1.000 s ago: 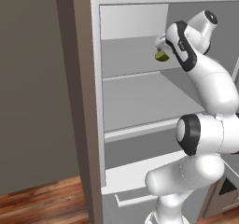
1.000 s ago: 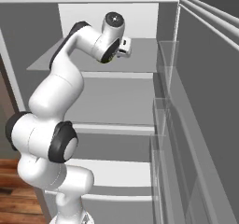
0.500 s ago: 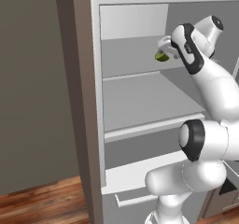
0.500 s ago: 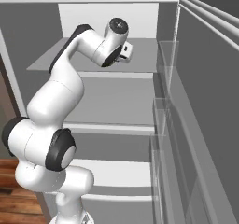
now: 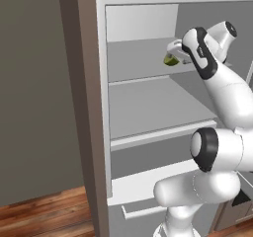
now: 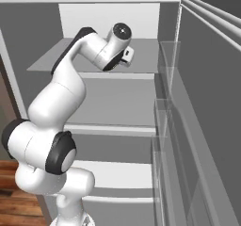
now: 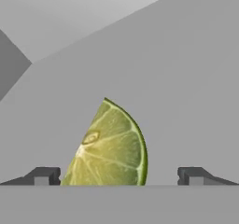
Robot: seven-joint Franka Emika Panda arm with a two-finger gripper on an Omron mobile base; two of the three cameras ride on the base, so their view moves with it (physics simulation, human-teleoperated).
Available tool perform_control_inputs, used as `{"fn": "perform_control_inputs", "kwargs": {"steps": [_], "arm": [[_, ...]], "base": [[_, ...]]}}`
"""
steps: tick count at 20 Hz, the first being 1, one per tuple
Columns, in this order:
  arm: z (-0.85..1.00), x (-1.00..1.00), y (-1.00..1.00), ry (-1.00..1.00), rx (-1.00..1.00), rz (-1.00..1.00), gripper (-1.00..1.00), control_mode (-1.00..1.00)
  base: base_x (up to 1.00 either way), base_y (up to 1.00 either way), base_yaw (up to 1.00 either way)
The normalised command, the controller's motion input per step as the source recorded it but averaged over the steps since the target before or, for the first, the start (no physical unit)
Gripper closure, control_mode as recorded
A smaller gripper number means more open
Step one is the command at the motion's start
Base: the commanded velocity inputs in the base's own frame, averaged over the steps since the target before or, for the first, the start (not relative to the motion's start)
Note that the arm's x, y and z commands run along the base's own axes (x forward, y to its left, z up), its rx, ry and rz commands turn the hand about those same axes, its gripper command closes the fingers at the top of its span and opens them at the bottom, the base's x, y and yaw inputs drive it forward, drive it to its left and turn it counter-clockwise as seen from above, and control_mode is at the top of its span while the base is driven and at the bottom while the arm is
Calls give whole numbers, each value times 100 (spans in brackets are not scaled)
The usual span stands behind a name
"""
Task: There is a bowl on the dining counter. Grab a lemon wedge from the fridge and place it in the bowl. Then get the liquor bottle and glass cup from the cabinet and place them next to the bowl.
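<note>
The fridge (image 5: pixel 143 107) stands open with pale shelves, and my arm reaches onto its upper shelf (image 6: pixel 52 62). The lemon wedge (image 5: pixel 170 60) is yellow-green and lies on that shelf just below my hand. In the hand view the lemon wedge (image 7: pixel 112 146) stands cut face toward the camera, between my two dark fingertips (image 7: pixel 44 175). My gripper (image 7: pixel 119 176) is open, its jaws set wide on either side of the wedge with a gap showing only on the right side. In the right base view my wrist (image 6: pixel 117 39) hides the fingers and the wedge.
The open fridge door with clear bins (image 6: pixel 164 126) runs along the right. The fridge's tall side wall (image 5: pixel 84 107) stands to the left of the shelves. A lower drawer (image 5: pixel 143 186) sticks out above the wooden floor (image 5: pixel 44 216).
My wrist has swung rightward and the hand has settled closer over the wedge. The wedge has stayed in place on the shelf and the jaws have stayed wide.
</note>
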Motion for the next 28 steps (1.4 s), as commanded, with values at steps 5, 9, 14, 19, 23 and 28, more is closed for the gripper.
{"fn": "perform_control_inputs", "kwargs": {"steps": [5, 9, 14, 19, 23, 28], "arm": [[-12, 17, 2, 0, 3, 0, -100, -100], [-14, 11, 15, 1, 0, 0, -100, -100], [-24, 4, 19, 5, 0, 0, -100, -100], [-26, 2, 22, 4, 0, 0, -100, -100], [-29, 4, 25, 4, 0, 0, -100, -100], [-40, 9, 50, 9, 0, 0, 100, -100]], "base": [[0, 0, 0], [0, 0, 0], [0, 0, 0], [0, 0, 0], [0, 0, 0], [0, 0, 0]]}}
